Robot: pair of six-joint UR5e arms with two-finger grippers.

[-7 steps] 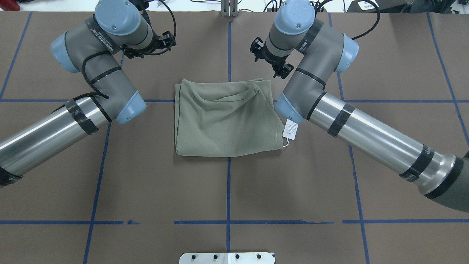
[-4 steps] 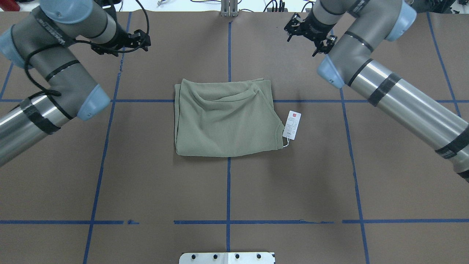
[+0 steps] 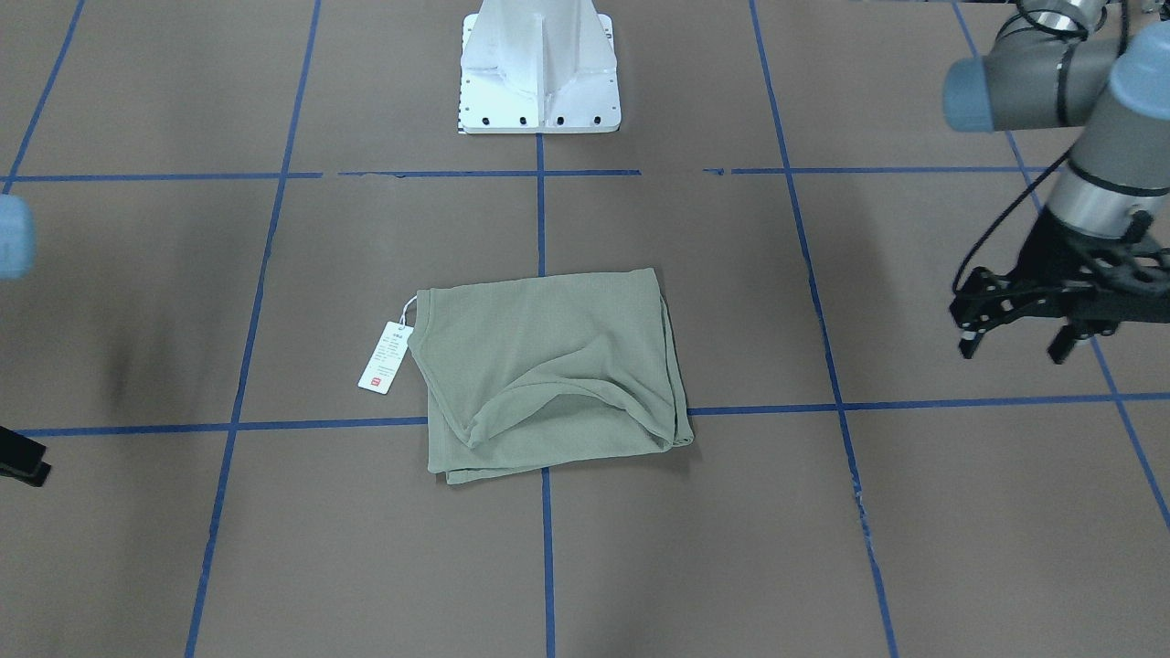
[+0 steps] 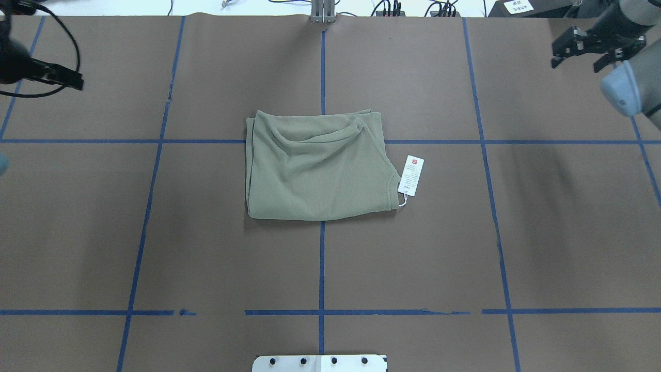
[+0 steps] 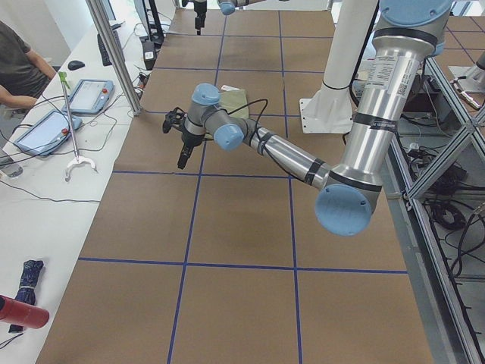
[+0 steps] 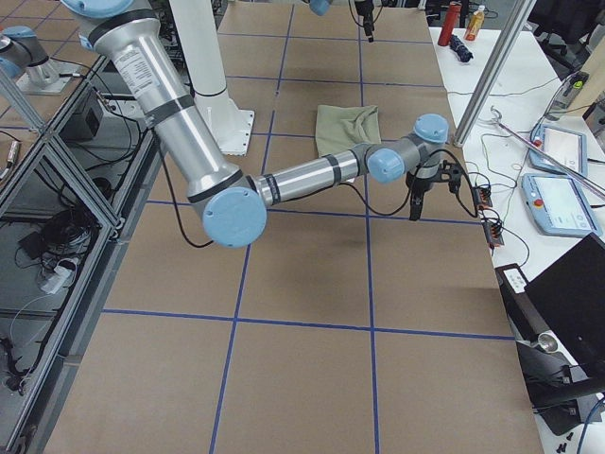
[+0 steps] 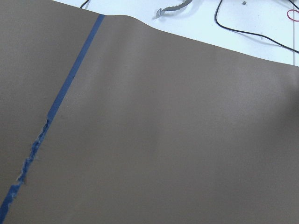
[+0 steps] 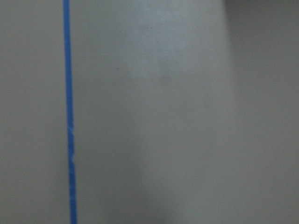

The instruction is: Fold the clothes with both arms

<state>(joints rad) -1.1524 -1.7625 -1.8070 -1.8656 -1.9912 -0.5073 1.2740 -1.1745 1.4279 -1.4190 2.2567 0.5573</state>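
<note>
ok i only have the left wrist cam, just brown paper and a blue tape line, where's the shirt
observer: the sage-green knit shirt lies folded in a rough rectangle at the centre of the brown paper-covered table, outside your view.
operator: is the left gripper holding any of it
observer: no, the left gripper hangs open and empty, far off to the robot's left of the shirt.
operator: and the right one
observer: the right gripper is open too, up near the table's far right corner, clear of the shirt.
</note>
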